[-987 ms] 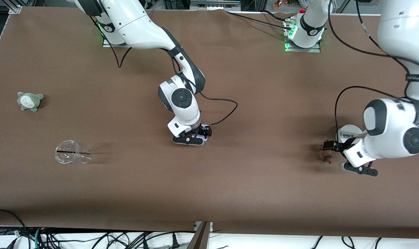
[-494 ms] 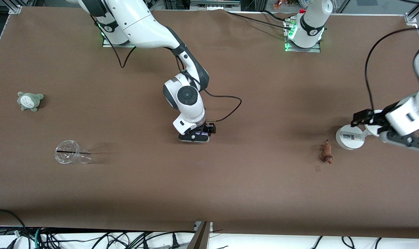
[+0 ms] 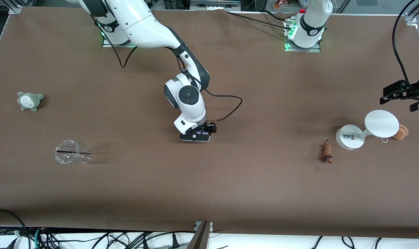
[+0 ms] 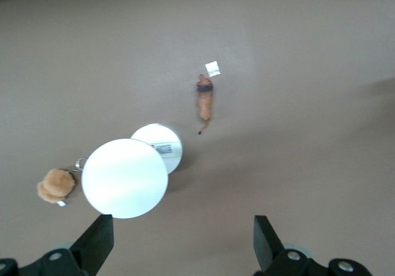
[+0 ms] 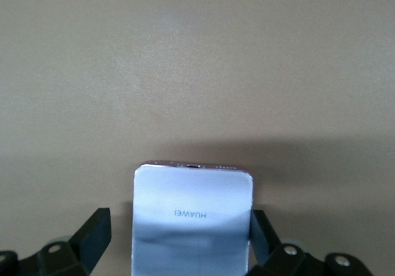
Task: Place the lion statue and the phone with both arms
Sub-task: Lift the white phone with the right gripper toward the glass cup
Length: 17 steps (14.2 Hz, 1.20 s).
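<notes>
The lion statue (image 3: pixel 326 153) lies on the brown table toward the left arm's end, free of any gripper. It also shows in the left wrist view (image 4: pixel 205 100). My left gripper (image 3: pixel 402 95) is open and empty, raised over the table's edge at that end, above the white stand. It shows open in its wrist view (image 4: pixel 183 236). My right gripper (image 3: pixel 195 135) is low at the table's middle. In its wrist view it (image 5: pixel 179 226) is open around the lavender-white phone (image 5: pixel 192 217). One finger touches the phone's edge, the other stands apart. The phone is mostly hidden in the front view.
A white round-based stand (image 3: pixel 349 137) with a disc (image 3: pixel 381 123) stands beside the lion, with a tan plush (image 3: pixel 400 132) next to it. A grey-green plush (image 3: pixel 29 101) and a clear cup (image 3: pixel 71 156) standing upright are toward the right arm's end.
My left gripper has left the lion on the table and risen away toward the table's end. My right gripper has shifted slightly toward the left arm's end, low at the phone.
</notes>
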Each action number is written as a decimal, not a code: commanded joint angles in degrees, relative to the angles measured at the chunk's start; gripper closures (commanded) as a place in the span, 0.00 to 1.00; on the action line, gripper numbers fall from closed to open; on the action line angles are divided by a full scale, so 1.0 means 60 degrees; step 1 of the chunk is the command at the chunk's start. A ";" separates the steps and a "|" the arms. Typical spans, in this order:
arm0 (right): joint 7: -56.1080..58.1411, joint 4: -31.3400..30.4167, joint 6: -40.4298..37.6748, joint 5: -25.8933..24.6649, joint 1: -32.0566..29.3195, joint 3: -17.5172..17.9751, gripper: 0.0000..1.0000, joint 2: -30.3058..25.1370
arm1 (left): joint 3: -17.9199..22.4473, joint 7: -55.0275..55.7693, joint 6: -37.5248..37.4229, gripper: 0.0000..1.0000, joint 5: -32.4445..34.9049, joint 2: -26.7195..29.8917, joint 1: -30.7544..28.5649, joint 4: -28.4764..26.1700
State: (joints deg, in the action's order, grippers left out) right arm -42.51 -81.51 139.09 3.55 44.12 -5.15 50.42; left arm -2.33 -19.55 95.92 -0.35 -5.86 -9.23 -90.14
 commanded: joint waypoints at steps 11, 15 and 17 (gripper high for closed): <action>0.2302 0.0254 -0.1949 -0.0153 -0.1270 -0.0255 0.71 -0.0990 | -0.0594 0.3082 0.0639 0.00 0.0132 0.0244 0.0117 -0.0081; 0.4488 -0.0038 -0.2922 -0.0153 -0.2575 -0.0342 0.76 -0.1300 | -0.0594 0.3082 0.0653 0.00 0.0132 0.0200 0.0059 0.0257; 0.5236 -0.0228 -0.2879 -0.0153 -0.3307 -0.0372 0.76 -0.1285 | -0.0594 0.3082 0.0654 0.00 0.0147 0.0214 0.0044 0.0272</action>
State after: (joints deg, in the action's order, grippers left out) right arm -15.13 -80.40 121.66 2.25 27.47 -8.01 43.51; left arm -5.85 -1.50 99.98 0.07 -4.96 -8.74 -89.16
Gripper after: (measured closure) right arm 0.163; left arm 0.000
